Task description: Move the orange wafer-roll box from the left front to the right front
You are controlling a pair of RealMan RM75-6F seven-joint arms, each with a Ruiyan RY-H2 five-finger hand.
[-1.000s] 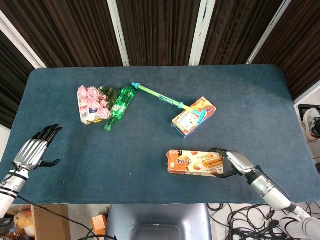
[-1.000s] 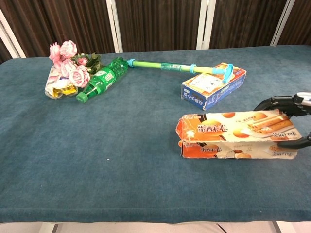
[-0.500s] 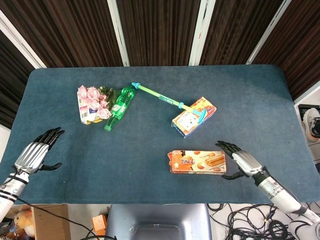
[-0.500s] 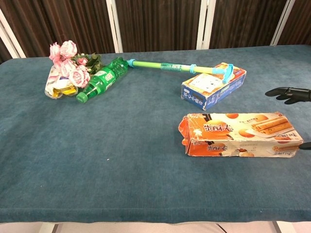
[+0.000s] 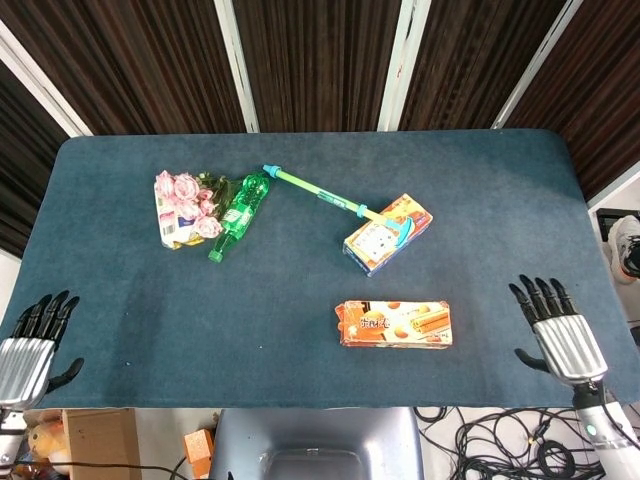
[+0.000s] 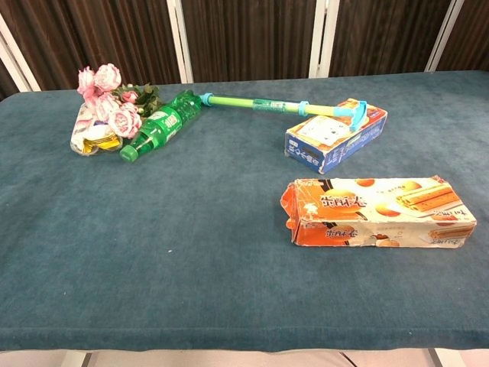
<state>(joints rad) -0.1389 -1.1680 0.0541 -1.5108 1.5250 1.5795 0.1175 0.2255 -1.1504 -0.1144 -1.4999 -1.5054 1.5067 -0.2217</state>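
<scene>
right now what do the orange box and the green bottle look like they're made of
Orange box: printed cardboard, probably with a slight sheen; its left end is creased and dented, and the edges are scuffed white.
Green bottle: likely thin plastic, see-through green with glossy highlights, a paper-like label and a green cap.

Robot lab — cloth-covered table (image 5: 300,190), floor cables (image 5: 480,425)

We list the table (image 6: 153,252): matt teal cloth, finely napped; on it, nearest its front edge, the orange wafer-roll box (image 6: 374,211): printed card, slightly glossy, creased and scuffed at one end; further back, a blue box (image 6: 336,136): smooth printed card; a green bottle (image 6: 160,125): glossy clear plastic; both hands (image 5: 28,350) (image 5: 560,335), at the table's front corners: ribbed silvery metal backs, black matt fingers.
</scene>
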